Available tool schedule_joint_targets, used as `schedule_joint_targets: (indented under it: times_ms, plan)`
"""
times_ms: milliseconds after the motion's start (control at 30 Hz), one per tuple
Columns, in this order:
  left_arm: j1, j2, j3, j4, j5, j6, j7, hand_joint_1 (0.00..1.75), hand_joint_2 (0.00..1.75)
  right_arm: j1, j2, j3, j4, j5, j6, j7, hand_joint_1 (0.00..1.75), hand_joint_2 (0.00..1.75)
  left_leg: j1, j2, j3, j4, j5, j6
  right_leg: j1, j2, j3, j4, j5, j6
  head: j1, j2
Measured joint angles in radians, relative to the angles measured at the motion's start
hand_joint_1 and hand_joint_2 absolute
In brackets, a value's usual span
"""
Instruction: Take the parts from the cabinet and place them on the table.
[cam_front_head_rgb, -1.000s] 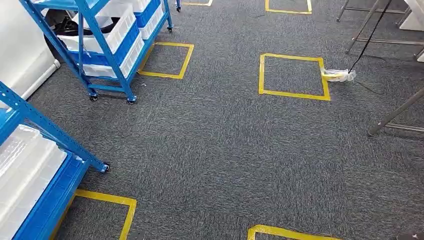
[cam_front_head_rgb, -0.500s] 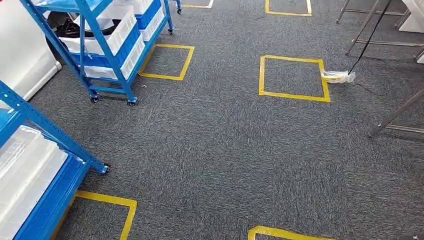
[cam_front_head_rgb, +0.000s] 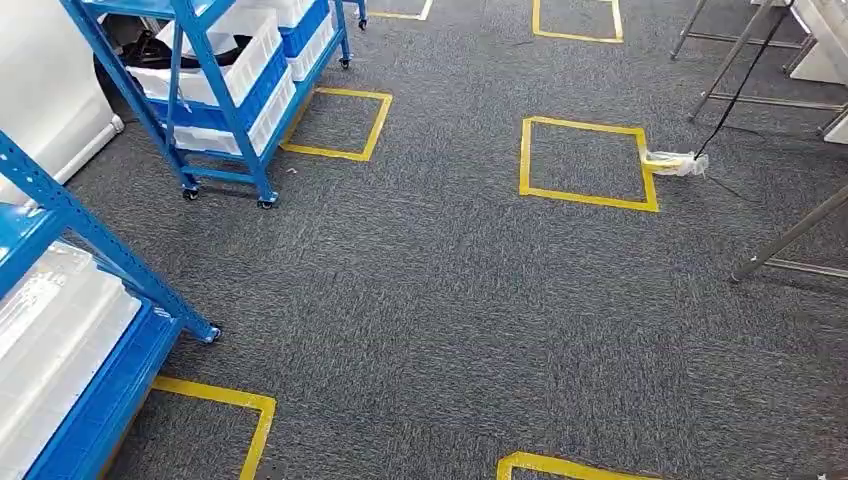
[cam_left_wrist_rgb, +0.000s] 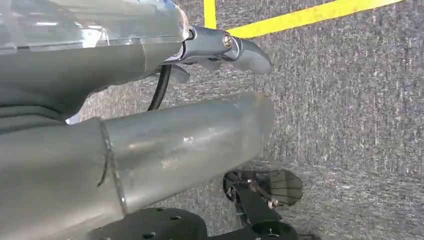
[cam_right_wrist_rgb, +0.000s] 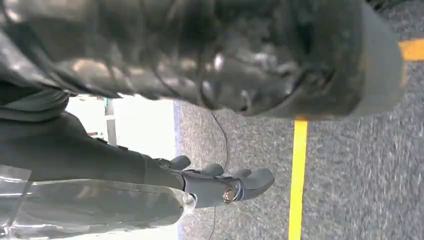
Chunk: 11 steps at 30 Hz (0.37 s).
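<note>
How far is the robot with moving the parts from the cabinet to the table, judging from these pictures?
No part shows in either hand: the left hand and the right hand hang over the grey carpet with nothing in them. The blue metal shelving rack with white plastic bins stands at the left, and a second blue rack farther off. This fits either walking to fetch a part or returning after a delivery.

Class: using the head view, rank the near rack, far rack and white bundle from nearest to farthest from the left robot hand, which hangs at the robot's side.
The left robot hand hangs low over the carpet.
1. Near rack, lower left.
2. Far rack, upper left.
3. White bundle, far right.
</note>
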<state>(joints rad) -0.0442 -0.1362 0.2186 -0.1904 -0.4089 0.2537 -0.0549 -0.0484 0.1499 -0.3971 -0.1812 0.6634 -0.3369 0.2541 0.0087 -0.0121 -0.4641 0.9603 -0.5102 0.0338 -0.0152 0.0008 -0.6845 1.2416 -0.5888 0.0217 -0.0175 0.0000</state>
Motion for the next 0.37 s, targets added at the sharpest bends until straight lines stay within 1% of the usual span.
schedule_joint_targets:
  times_ms: [33, 67, 100, 133, 167, 200, 233, 267, 333, 367]
  plan:
    - [0.002, 0.0, 0.0, 0.0, 0.0, 0.0, 0.0, 0.0, 0.0, 0.0, 0.0, 0.0, 0.0, 0.0, 0.0, 0.0, 0.0, 0.0, 0.0, -0.003, 0.0, 0.001, 0.0, 0.0, -0.001, 0.0, -0.032, 0.07, -0.021, 0.004, 0.0, 0.0]
    - [0.003, 0.0, 0.0, 0.0, -0.001, 0.0, 0.0, 0.0, 0.0, 0.001, 0.0, 0.0, 0.0, 0.0, 0.0, 0.0, 0.0, 0.0, 0.0, -0.007, 0.001, 0.001, -0.001, -0.001, -0.004, 0.0, -0.045, 0.096, -0.018, 0.008, 0.0, 0.0]
    - [0.003, 0.0, 0.0, 0.0, -0.001, -0.001, 0.0, 0.0, 0.0, 0.002, 0.0, 0.0, 0.0, 0.001, 0.001, 0.001, 0.0, 0.0, 0.001, -0.015, 0.003, 0.002, -0.002, -0.003, -0.009, 0.0, -0.034, 0.07, 0.01, 0.011, 0.0, 0.0]
    - [0.003, -0.001, 0.0, 0.0, -0.002, -0.002, 0.0, 0.0, 0.0, 0.002, 0.0, 0.0, 0.0, 0.002, 0.0, 0.001, 0.0, 0.0, 0.003, -0.023, 0.006, 0.004, -0.005, -0.008, -0.014, 0.001, -0.002, 0.006, 0.052, 0.013, 0.0, 0.0]
    - [0.002, -0.002, 0.0, 0.0, -0.002, -0.002, 0.0, 0.0, 0.0, 0.002, 0.0, 0.0, 0.0, 0.003, 0.0, 0.001, 0.0, 0.0, 0.006, -0.034, 0.009, 0.009, -0.01, -0.015, -0.019, 0.005, 0.045, -0.084, 0.1, 0.016, 0.0, 0.0]
    - [0.002, -0.002, 0.0, 0.0, -0.003, -0.002, 0.0, 0.0, 0.0, 0.002, -0.001, 0.0, 0.0, 0.003, 0.0, 0.001, 0.0, 0.0, 0.01, -0.043, 0.011, 0.018, -0.018, -0.022, -0.026, 0.028, 0.085, -0.175, 0.127, 0.019, 0.0, 0.0]
    - [-0.001, -0.002, 0.0, 0.0, -0.003, -0.003, 0.0, 0.0, 0.0, 0.005, 0.0, 0.0, 0.001, 0.003, 0.0, 0.001, 0.0, 0.0, 0.006, -0.048, -0.003, 0.026, -0.025, -0.033, -0.019, 0.061, 0.099, -0.183, 0.101, 0.016, 0.003, 0.0]
    - [-0.003, -0.002, 0.0, 0.0, -0.003, -0.002, 0.0, 0.0, 0.0, 0.004, 0.0, 0.0, 0.001, 0.003, 0.0, 0.0, 0.0, 0.0, 0.006, -0.057, -0.01, 0.033, -0.026, -0.039, -0.021, 0.056, 0.097, -0.184, 0.099, 0.002, 0.0, 0.0]
    - [-0.003, -0.003, -0.001, 0.0, -0.003, -0.002, 0.0, 0.0, 0.0, 0.0, 0.0, 0.0, 0.001, 0.003, 0.0, 0.001, 0.0, 0.0, 0.015, -0.071, -0.012, 0.028, -0.024, -0.05, -0.01, 0.042, 0.094, -0.181, 0.093, -0.013, 0.0, 0.0]
    - [-0.001, -0.003, -0.001, 0.0, -0.003, -0.002, 0.0, 0.0, 0.0, -0.002, 0.0, 0.0, 0.001, 0.004, 0.0, 0.001, 0.0, 0.0, 0.017, -0.079, -0.012, 0.028, -0.026, -0.056, -0.011, 0.033, 0.096, -0.184, 0.093, -0.022, 0.001, 0.0]
